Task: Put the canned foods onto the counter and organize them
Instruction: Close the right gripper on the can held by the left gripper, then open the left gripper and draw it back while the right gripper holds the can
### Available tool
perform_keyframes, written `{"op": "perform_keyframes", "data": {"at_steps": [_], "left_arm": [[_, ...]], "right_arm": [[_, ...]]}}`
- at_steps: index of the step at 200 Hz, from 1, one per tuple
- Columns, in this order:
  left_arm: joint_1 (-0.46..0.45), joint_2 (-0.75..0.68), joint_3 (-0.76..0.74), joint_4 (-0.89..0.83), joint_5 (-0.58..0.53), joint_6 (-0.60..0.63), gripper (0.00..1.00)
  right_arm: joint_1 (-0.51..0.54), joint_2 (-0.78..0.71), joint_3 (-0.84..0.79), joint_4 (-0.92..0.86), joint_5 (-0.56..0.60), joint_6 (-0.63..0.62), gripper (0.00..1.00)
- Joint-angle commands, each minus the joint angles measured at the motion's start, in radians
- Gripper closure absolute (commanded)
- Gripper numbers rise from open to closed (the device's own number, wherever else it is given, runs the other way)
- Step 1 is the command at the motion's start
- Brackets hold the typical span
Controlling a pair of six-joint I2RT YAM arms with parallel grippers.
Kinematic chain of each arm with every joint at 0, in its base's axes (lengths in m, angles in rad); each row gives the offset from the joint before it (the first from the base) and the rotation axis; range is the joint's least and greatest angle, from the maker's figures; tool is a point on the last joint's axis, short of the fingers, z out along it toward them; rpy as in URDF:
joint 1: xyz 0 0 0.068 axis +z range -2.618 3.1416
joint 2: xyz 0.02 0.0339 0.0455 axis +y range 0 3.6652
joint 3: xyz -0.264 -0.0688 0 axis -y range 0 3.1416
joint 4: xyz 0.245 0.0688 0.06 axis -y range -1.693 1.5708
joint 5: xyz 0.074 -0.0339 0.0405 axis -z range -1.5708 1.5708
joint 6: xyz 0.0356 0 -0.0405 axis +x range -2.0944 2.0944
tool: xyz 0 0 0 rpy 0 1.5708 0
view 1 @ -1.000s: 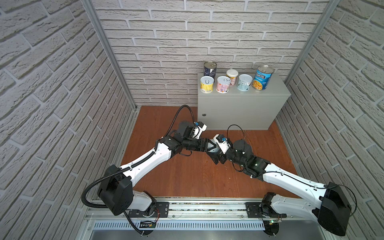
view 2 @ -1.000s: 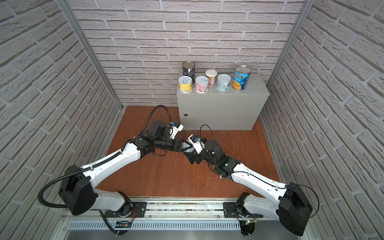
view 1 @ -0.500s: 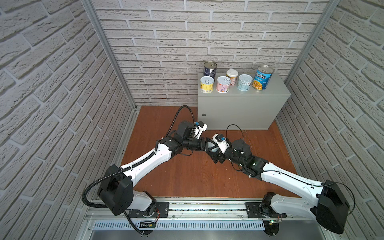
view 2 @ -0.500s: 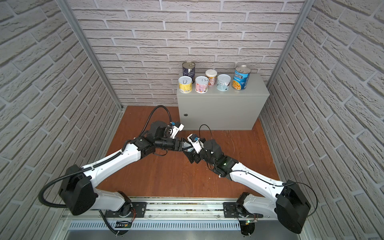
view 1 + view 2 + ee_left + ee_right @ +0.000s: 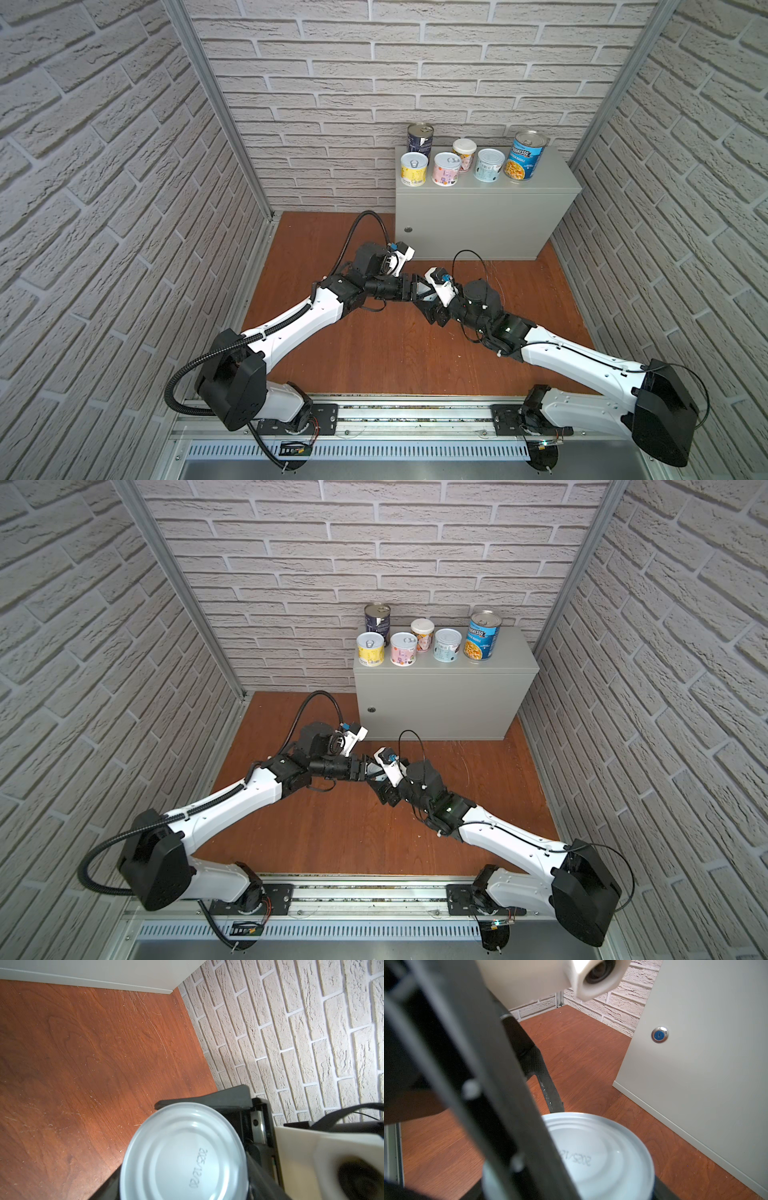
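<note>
A short can, seen by its bare metal end [image 5: 185,1153] [image 5: 593,1153], hangs above the floor in the middle. My left gripper [image 5: 415,287] [image 5: 185,1169] is shut on it. My right gripper [image 5: 424,296] [image 5: 581,1169] meets it from the opposite side, jaws closed on the same can. In both top views the can [image 5: 372,767] is mostly hidden between the two grippers. Several cans stand on the counter [image 5: 478,216]: navy [image 5: 420,139], yellow [image 5: 414,169], pink [image 5: 446,169], peach [image 5: 464,155], pale teal [image 5: 490,165] and blue Progresso [image 5: 524,156].
The counter's front with its round lock [image 5: 659,1034] stands just behind the grippers. Brick walls [image 5: 124,166] close in on both sides and the back. The reddish wooden floor [image 5: 395,353] lies below the arms.
My right gripper's jaws have closed from wide open onto the can that my left gripper holds. Both arms have stayed almost where they were.
</note>
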Motion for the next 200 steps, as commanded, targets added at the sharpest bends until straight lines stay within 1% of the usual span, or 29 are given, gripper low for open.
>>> {"op": "perform_keyframes", "data": {"at_steps": [1, 18, 23, 27, 95, 114, 151, 179, 200], "left_arm": [[0.005, 0.002, -0.007, 0.086, 0.03, 0.002, 0.1], [0.009, 0.009, -0.016, 0.095, 0.033, -0.001, 0.08], [0.01, 0.012, -0.019, 0.099, 0.033, -0.003, 0.03], [0.011, 0.014, -0.022, 0.102, 0.03, -0.005, 0.02], [0.026, 0.024, -0.051, 0.13, 0.023, -0.028, 0.02], [0.034, 0.014, -0.058, 0.132, 0.012, -0.03, 0.02], [0.057, -0.057, -0.086, 0.121, -0.065, -0.019, 0.02], [0.07, -0.099, -0.092, 0.099, -0.096, 0.015, 0.02], [0.075, -0.127, -0.112, 0.099, -0.14, 0.041, 0.02]], "right_arm": [[0.0, -0.012, -0.009, 0.096, 0.032, 0.038, 0.36], [0.001, -0.012, -0.019, 0.105, 0.06, 0.054, 0.37], [0.0, -0.012, -0.022, 0.11, 0.063, 0.057, 0.37], [0.001, -0.014, -0.024, 0.112, 0.064, 0.059, 0.37], [-0.002, -0.02, -0.028, 0.113, 0.11, 0.074, 0.37], [-0.002, -0.018, -0.026, 0.102, 0.142, 0.081, 0.37], [-0.008, -0.045, -0.038, 0.1, 0.209, 0.096, 0.38], [-0.021, -0.076, -0.034, 0.06, 0.24, 0.108, 0.38], [-0.03, -0.122, -0.034, 0.022, 0.287, 0.122, 0.38]]}}
